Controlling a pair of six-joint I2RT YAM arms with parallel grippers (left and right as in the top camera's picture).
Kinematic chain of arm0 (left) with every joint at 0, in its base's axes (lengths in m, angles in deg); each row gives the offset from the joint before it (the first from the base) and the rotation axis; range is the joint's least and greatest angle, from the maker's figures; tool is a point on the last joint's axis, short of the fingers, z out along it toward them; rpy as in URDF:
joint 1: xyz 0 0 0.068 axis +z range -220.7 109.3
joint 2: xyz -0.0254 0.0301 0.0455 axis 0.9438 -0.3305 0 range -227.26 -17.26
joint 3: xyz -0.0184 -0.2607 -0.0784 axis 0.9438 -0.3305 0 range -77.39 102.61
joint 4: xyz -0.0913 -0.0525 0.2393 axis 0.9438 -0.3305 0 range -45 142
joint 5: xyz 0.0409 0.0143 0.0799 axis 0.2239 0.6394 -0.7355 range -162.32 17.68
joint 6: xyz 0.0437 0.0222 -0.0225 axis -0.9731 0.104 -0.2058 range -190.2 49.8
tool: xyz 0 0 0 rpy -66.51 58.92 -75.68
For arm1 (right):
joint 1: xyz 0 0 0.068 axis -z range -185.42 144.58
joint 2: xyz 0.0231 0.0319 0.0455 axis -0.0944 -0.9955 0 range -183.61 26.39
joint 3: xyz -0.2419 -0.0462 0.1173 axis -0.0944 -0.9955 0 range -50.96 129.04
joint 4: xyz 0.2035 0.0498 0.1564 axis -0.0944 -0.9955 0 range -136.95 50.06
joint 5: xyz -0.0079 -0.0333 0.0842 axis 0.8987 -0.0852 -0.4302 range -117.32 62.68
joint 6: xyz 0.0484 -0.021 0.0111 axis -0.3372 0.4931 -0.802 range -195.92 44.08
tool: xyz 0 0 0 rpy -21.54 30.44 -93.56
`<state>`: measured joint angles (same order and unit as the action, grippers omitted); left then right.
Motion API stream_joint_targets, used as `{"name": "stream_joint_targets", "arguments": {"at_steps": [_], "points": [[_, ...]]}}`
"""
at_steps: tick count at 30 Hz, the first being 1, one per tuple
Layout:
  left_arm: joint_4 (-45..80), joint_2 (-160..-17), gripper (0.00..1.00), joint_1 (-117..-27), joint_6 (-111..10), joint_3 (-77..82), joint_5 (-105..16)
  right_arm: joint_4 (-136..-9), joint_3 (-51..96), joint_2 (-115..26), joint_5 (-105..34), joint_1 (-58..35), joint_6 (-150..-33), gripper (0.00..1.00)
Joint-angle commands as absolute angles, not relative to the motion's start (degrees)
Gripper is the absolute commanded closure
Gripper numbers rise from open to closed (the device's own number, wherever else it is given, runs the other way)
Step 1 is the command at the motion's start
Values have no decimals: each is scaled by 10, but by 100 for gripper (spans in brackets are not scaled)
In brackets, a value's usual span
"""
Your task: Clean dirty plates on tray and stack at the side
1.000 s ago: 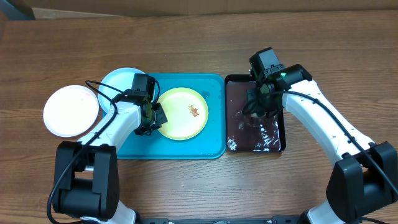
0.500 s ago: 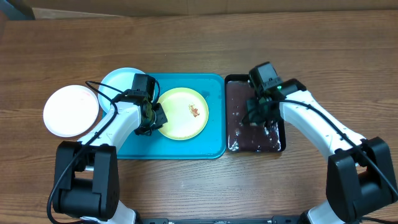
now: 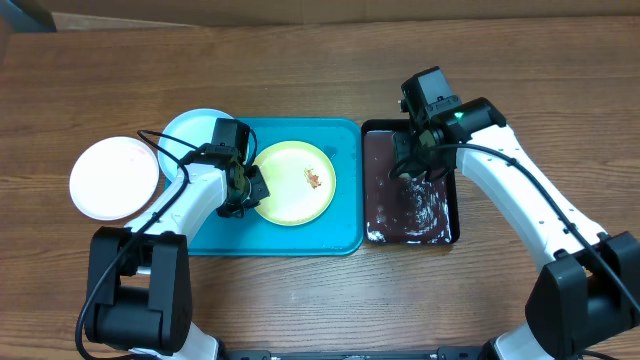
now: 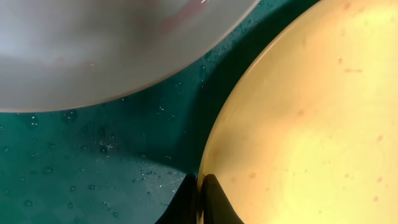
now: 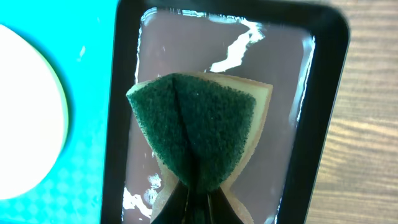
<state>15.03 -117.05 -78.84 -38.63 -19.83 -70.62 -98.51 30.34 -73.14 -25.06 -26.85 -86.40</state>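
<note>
While the left gripper [image 3: 243, 190] stays clamped on the left rim of the yellow plate [image 3: 285, 195], which lies at the middle of the tray [image 3: 340, 235], the only movement noted is on the right side. The right gripper [image 3: 415, 162] hangs over the dark tray [image 3: 452, 200] just right of the tray, jaws pinched together on a folded sponge [image 5: 199, 118], green face toward the wrist camera. Half a second ago it stood over the dark tray's middle. It has since returned toward the far end, and the white streaks in the wet film [image 3: 425, 215] have shifted with it. Assessment: the sponge is being wetted or rinsed and has not yet been applied to any plate. The yellow plate has not moved and its reddish smear [image 3: 313, 178] remains, so it is uncleaned. The blue plate [image 3: 188, 128] overlaps the tray's far left corner. The white plate [image 3: 114, 178] rests on the table [image 3: 300, 60] just left of the tray, off it, with no smear visible from overhead. Neither has shifted. Finding: one plate is held ready for scrubbing, and no stack is formed. The next requirement, in my judgement, is to carry the sponge across to the smear while the left grip steadies the plate.
</note>
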Motion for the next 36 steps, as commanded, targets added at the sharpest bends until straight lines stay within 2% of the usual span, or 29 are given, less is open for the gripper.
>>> {"name": "stream_joint_targets", "arguments": {"at_steps": [1, 6, 16, 30, 36], "points": [[150, -1177, 96, -786, -383, -204, -704, -970, 264, -718, -257, -272, -866, 96], [150, -1177, 96, -786, -383, -204, -704, -858, 158, -719, -255, -272, -864, 96], [149, -1177, 96, -786, -385, -204, -704, -878, 237, -682, -255, -272, -864, 96], [150, -1177, 96, -786, -385, -204, -706, -873, 240, -485, -255, -272, -864, 96], [150, -1177, 96, -786, -385, -204, -706, -883, 239, -466, -255, -272, -863, 96]]}}
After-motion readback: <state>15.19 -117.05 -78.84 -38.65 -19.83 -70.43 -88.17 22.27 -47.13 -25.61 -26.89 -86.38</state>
